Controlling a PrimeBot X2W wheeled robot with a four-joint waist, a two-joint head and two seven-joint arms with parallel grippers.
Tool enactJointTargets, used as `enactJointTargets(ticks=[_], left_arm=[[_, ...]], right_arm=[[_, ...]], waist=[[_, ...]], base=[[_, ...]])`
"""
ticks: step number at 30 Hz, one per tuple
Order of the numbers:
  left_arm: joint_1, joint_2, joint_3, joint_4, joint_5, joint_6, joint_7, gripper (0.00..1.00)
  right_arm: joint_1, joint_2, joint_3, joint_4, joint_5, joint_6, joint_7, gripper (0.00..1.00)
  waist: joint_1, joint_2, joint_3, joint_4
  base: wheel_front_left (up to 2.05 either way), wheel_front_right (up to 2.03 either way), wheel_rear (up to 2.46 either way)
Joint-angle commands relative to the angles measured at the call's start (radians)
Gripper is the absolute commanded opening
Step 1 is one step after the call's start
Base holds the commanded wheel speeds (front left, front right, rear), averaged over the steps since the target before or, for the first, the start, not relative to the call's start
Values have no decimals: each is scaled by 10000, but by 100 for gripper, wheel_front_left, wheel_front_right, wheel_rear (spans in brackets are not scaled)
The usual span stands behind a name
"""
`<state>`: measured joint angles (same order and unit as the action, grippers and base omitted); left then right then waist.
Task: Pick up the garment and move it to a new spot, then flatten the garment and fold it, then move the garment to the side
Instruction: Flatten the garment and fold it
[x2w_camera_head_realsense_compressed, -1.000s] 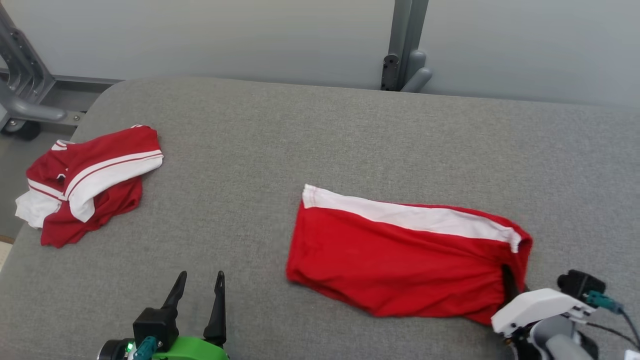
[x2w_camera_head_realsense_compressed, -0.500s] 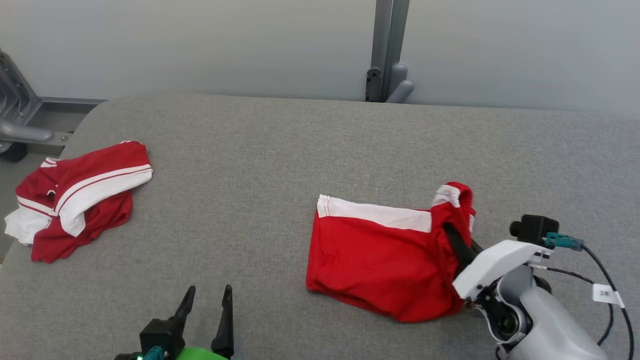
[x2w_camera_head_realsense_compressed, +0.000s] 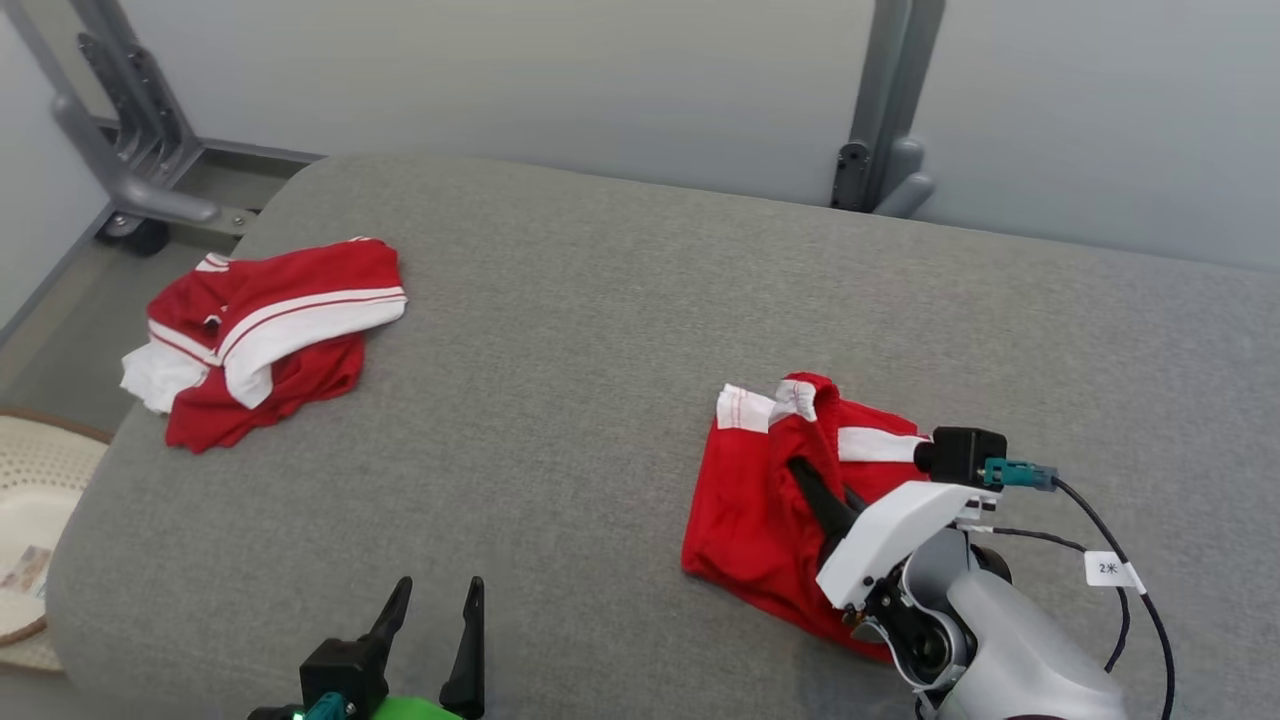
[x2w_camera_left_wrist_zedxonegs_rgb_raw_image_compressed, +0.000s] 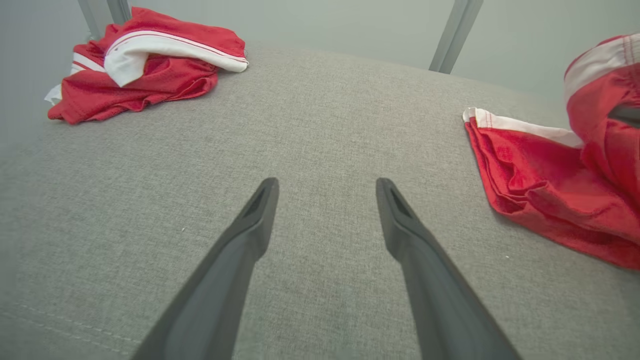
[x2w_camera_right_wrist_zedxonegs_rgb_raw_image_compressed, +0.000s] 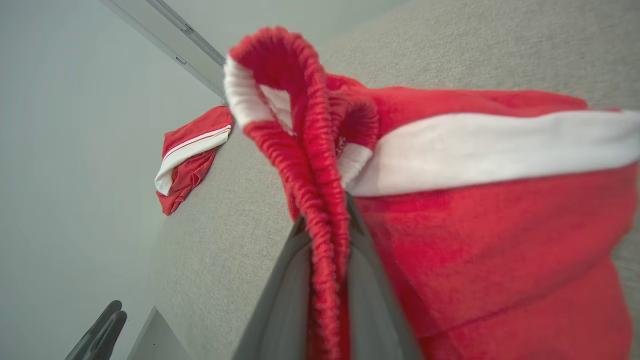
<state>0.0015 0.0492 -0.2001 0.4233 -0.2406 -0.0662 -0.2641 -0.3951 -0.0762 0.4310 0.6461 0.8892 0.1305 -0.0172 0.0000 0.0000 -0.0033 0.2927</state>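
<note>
Red shorts with a white side stripe (x2w_camera_head_realsense_compressed: 760, 510) lie at the right of the grey cushion (x2w_camera_head_realsense_compressed: 560, 330). My right gripper (x2w_camera_head_realsense_compressed: 805, 475) is shut on their elastic waistband (x2w_camera_right_wrist_zedxonegs_rgb_raw_image_compressed: 320, 200) and holds that end lifted and folded back over the leg part, which rests on the cushion. In the left wrist view the shorts (x2w_camera_left_wrist_zedxonegs_rgb_raw_image_compressed: 550, 180) show at the right. My left gripper (x2w_camera_head_realsense_compressed: 435, 600) stands open over bare cushion at the near edge, well left of the shorts, nothing between its fingers (x2w_camera_left_wrist_zedxonegs_rgb_raw_image_compressed: 260, 215).
A second red and white garment (x2w_camera_head_realsense_compressed: 265, 335) lies crumpled at the cushion's far left corner. A woven basket (x2w_camera_head_realsense_compressed: 35, 520) sits on the floor past the left edge. Grey metal frames (x2w_camera_head_realsense_compressed: 885, 120) stand behind the cushion by the wall.
My right gripper has carried the waistband end up and to the left over the shorts, which now lie shorter and bunched. The head camera has shifted. The left gripper stayed open.
</note>
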Motion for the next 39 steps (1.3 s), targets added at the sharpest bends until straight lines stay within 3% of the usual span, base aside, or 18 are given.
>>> enactJointTargets(ticks=[1,3,4,5,10,15,17,21,23,32,39], left_arm=[[-140,28,7,-12,38,-30,0,100],[-151,27,-15,-13,28,-40,0,100],[-144,27,-30,-2,67,-50,0,100],[-116,28,-3,-8,75,-33,0,100],[33,27,251,-134,102,60,0,100],[194,27,564,-288,119,158,0,100],[208,28,637,-352,156,184,0,100],[163,30,826,-474,133,262,0,100],[128,28,894,-526,158,320,0,100],[368,26,1359,-776,344,470,0,100],[619,29,1766,-774,504,416,0,100]], right_arm=[[-127,1,15,60,-69,3,-77,0],[-356,56,39,578,-103,3,-330,0],[-460,85,17,861,-121,3,-464,34],[-578,118,89,1099,-193,3,-559,100],[-886,190,424,1610,-67,3,-1184,100],[-679,53,519,1477,-5,1,-2038,100],[-631,-296,503,1453,-457,1,-2308,100],[-353,-713,-315,1299,-1136,1,-2490,100],[-60,-966,-1013,868,-2076,1,-2477,100],[2001,-382,-3882,-1484,-5547,3,-2479,100],[3116,120,-4742,-2597,-6870,3,-2480,100]], waist=[[0,0,126,575],[0,0,192,845],[0,0,211,957],[0,0,224,1028],[0,0,182,983],[0,0,-57,286],[0,0,-122,-86],[0,0,-233,-821],[0,0,-266,-1137],[0,0,-461,-2268],[0,0,-739,-2844]], base=[[0,0,0],[0,0,0],[0,0,0],[0,0,0],[0,0,0],[0,0,0],[0,0,0],[0,0,0],[0,0,0],[0,0,0],[0,0,0]])
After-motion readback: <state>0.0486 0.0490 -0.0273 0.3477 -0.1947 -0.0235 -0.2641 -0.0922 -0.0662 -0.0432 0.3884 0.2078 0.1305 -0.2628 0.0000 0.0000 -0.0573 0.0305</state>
